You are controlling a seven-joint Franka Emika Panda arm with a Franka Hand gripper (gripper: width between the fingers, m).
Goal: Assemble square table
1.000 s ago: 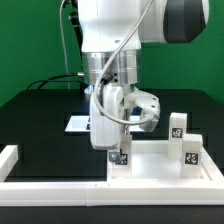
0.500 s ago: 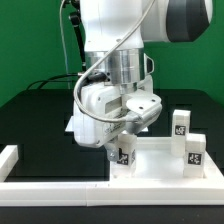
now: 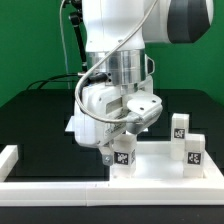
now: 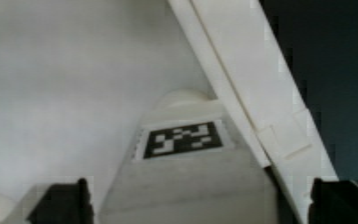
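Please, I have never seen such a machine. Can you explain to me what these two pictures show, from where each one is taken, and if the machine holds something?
The big white machine is a robot arm. Its gripper, a two-finger hand, points down at a small white leg block carrying a black-and-white tag.

The exterior view comes from a camera standing off the arm. It shows a dark table, the white square tabletop under the gripper, and two more leg blocks standing on the exterior view's right. A long white rail runs along the front.

The wrist view comes from a camera on the arm. The dark fingers frame a tagged white part. They are opening and do not grip it.
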